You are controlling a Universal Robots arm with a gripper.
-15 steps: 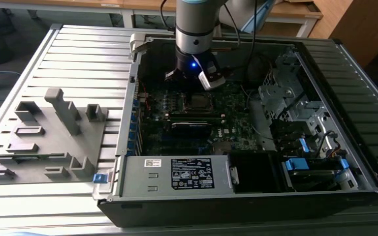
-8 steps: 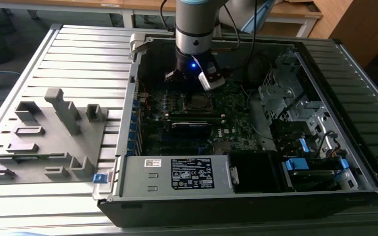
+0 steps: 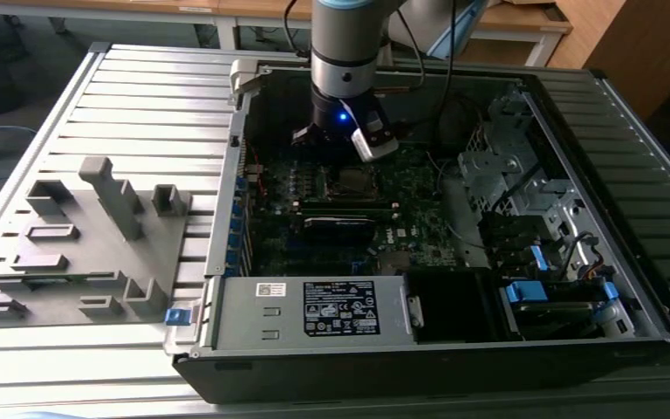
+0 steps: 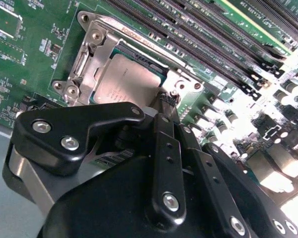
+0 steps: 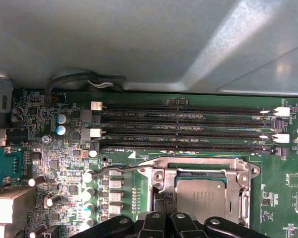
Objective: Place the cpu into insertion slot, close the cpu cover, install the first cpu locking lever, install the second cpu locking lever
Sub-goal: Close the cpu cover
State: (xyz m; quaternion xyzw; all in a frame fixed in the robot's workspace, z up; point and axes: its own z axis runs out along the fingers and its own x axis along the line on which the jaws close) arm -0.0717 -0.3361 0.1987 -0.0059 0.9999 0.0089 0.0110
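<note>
The cpu (image 4: 131, 82) lies flat in the insertion slot (image 3: 352, 181) on the green motherboard, its silver-grey top showing through the cut-out. The cpu cover (image 4: 97, 52) is down around it, and it appears as a silvery frame (image 5: 238, 178) in the first wrist view. A thin metal locking lever (image 5: 116, 170) juts out sideways from the socket's corner. My gripper (image 4: 165, 101) hangs low over the edge of the cover, its black fingers (image 4: 164, 144) drawn together to a point with nothing between them. In the exterior view the gripper (image 3: 338, 147) sits just behind the socket.
Long black memory slots (image 5: 188, 126) run beside the socket. The open computer case (image 3: 233, 175) walls in the board, with a labelled power supply box (image 3: 311, 307) at the front and drive cages (image 3: 509, 166) on the exterior view's right. A grey parts fixture (image 3: 79, 236) lies outside.
</note>
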